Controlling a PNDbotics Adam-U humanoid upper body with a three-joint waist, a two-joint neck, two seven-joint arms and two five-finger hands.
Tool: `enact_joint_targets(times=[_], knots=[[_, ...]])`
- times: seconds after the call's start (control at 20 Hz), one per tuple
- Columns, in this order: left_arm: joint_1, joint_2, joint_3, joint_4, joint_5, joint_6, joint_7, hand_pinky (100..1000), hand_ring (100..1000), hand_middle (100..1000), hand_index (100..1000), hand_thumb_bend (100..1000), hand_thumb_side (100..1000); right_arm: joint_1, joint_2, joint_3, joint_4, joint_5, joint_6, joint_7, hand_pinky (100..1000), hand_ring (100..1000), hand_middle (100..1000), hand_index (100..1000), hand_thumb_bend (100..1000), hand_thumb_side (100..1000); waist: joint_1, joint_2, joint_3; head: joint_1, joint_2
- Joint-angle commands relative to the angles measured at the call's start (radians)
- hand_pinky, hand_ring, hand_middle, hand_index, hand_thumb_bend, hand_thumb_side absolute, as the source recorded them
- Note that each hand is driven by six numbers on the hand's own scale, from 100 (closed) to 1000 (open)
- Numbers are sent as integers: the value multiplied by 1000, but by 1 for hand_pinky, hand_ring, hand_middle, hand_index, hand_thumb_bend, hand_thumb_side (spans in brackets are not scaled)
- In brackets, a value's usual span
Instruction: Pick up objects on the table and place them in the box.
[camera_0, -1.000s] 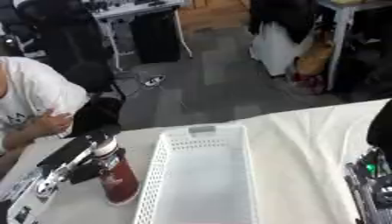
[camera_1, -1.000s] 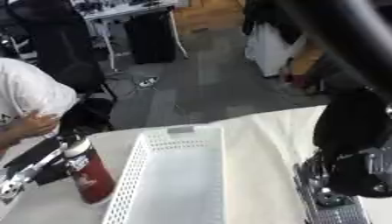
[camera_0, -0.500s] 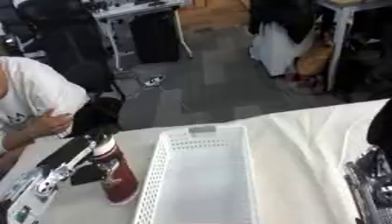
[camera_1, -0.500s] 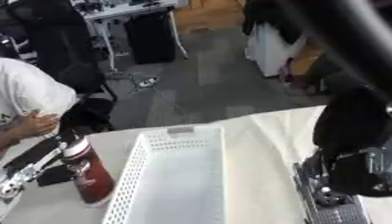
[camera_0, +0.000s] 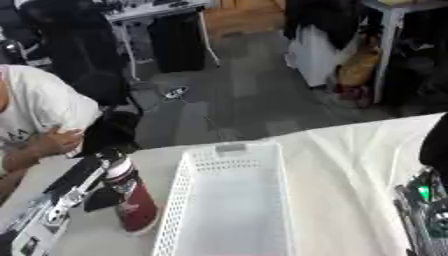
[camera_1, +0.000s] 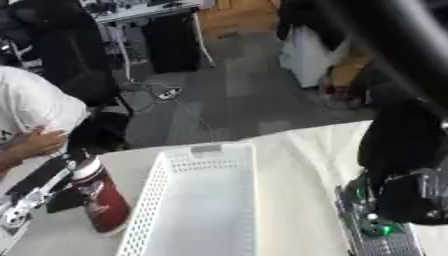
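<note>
A dark red bottle (camera_0: 133, 202) with a white cap stands slightly tilted on the table, left of the white perforated box (camera_0: 229, 210). My left hand (camera_0: 80, 181) comes in from the lower left. Its black fingers lie against the bottle's neck and a dark thumb shows at the bottle's left side. The box holds nothing that I can see. At the lower right edge, part of my right hand (camera_1: 378, 227) shows with a green board on it; its fingers are out of view.
A white cloth (camera_0: 350, 175) covers the table to the right of the box. A person in a white shirt (camera_0: 35, 115) sits at the table's far left corner. Beyond the far edge lie grey floor, desks and chairs.
</note>
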Motion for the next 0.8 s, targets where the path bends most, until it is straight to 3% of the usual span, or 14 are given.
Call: enact_joint_targets(times=[0.05,0.15,0.3,0.55,0.8], knots=[[6,2,-5,8,1,-18,36,100,100,320,435,100,682,-22,2,0,-11,-2,-22,-17,248,353,371,454,100,1000,-8,-10,0,5,-17],[9,0,-5,10,-6,-43,65,100,100,316,433,100,680,-22,2,0,-11,-2,-22,-17,248,353,371,454,100,1000,-8,-10,0,5,-18],[12,-3,-1,15,-21,-78,106,100,100,218,377,100,636,-23,3,0,-11,-2,-23,-17,249,354,371,454,100,1000,-8,-10,-1,4,-19],[17,-4,12,24,-34,-134,206,100,100,199,353,100,641,-23,2,0,-11,-2,-24,-17,249,354,371,455,100,1000,-8,-9,0,4,-18],[21,10,18,16,-43,-151,258,100,100,196,342,100,643,-21,0,0,-11,-2,-23,-16,248,353,371,455,100,1000,-9,-10,3,5,-16]])
